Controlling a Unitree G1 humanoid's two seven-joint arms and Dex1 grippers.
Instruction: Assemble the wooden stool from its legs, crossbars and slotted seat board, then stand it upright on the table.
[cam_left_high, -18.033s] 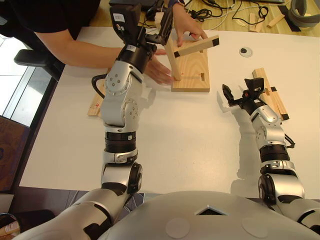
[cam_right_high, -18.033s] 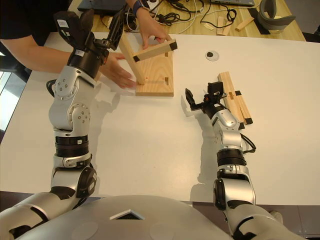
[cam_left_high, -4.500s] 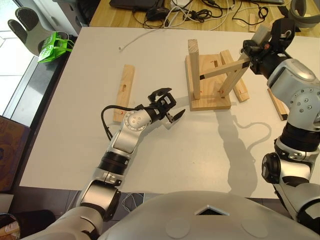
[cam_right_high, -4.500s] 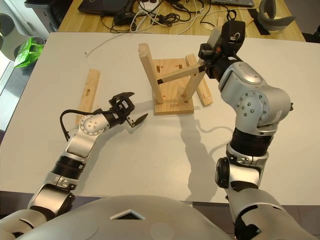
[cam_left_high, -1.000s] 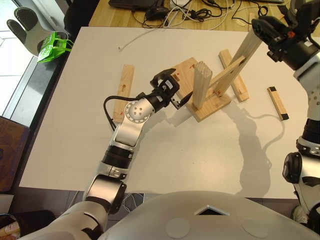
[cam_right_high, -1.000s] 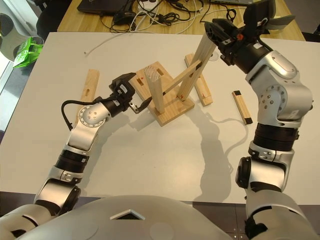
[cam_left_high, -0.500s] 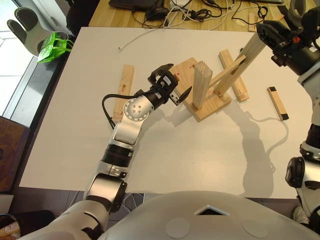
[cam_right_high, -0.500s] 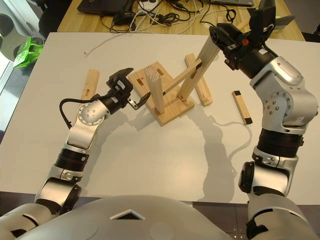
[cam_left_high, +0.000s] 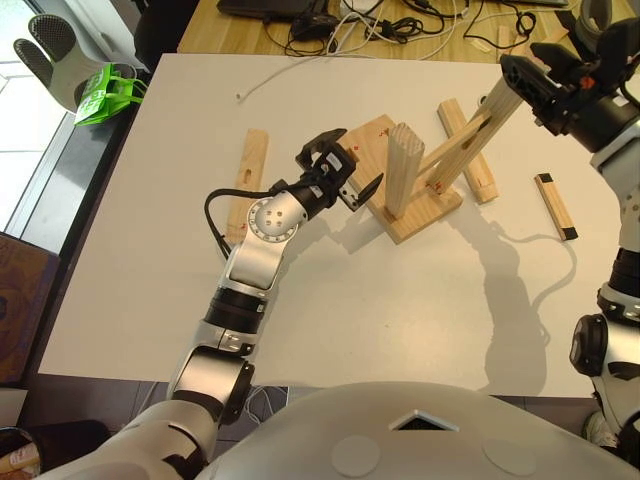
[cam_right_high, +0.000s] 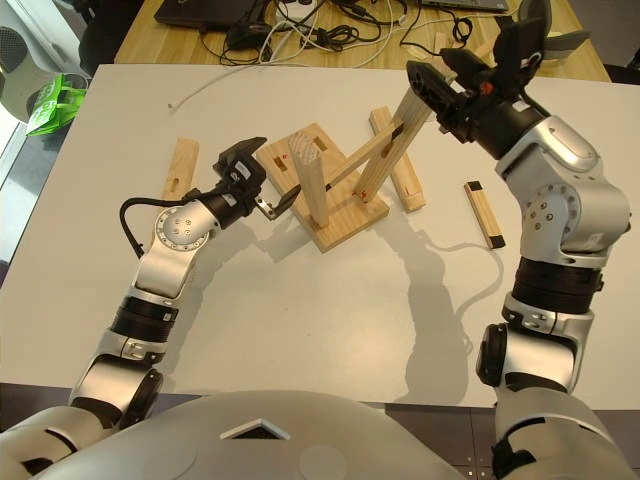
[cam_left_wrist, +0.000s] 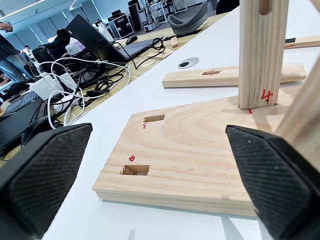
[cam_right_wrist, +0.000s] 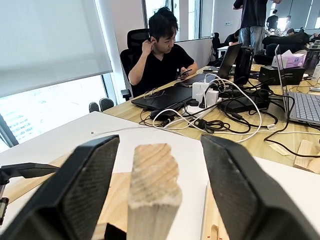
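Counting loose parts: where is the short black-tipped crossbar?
In the eye views, the crossbar lies on the table's right side, right of the seat board and a loose leg.

The left arm (cam_left_high: 262, 228) and right arm (cam_right_high: 562, 195) were silver-grey shells joined by black rings, with round joint caps dotted with small screws. The left gripper (cam_left_high: 362, 154) and right gripper (cam_right_high: 468, 68) were black, with finely textured pads (cam_left_wrist: 47, 175). Behind the left gripper, a black cable (cam_left_high: 211, 214) looped off the forearm.

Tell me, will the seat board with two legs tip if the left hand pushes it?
Probably it slides, not tips: the seat board lies flat on the table. It looks stiff, solid wood. The two legs could wobble in their slots.
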